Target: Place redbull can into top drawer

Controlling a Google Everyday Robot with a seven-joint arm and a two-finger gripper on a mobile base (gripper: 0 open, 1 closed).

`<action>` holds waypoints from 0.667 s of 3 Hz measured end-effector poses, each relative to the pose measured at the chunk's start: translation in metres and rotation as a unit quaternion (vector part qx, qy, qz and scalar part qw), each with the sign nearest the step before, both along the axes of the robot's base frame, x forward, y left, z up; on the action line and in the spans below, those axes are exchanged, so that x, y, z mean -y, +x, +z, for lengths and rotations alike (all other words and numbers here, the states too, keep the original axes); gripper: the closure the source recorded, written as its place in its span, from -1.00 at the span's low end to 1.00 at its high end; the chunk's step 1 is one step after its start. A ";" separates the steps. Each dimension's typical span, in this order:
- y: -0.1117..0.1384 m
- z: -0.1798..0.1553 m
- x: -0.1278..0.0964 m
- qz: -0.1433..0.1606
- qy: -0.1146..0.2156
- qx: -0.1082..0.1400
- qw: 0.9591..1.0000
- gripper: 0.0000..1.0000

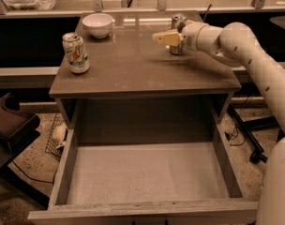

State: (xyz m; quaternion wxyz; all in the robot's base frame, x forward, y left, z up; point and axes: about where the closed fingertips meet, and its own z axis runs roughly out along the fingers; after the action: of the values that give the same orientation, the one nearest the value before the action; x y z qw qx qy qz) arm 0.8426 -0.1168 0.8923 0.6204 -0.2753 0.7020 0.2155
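The redbull can [178, 21] stands at the cabinet top's [133, 64] back-right corner. The gripper [160, 37] hangs over that corner, probably lining up a grasp; whether it grips anything, I cannot tell. The top drawer [142, 210] lies open below the cabinet top, ready.

I see a pale can [76, 53] with green-red markings standing by the left edge of the cabinet top [133, 67], and a white bowl [97, 25] at its far left corner.

The pale-yellow gripper [162, 37] hangs beside the silvery-grey redbull can [178, 21] over the brown counter [133, 67]. White bowl [97, 24]; pale can [76, 54] marked green and red; grey-brown top drawer [147, 177].
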 end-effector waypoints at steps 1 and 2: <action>0.004 0.003 -0.002 0.002 0.000 0.003 1.000 -0.19; 0.004 0.002 -0.007 0.005 0.001 0.002 1.000 0.45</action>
State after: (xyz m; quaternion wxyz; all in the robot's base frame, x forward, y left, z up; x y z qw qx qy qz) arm 0.8468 -0.1093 0.8940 0.6210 -0.2787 0.6992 0.2185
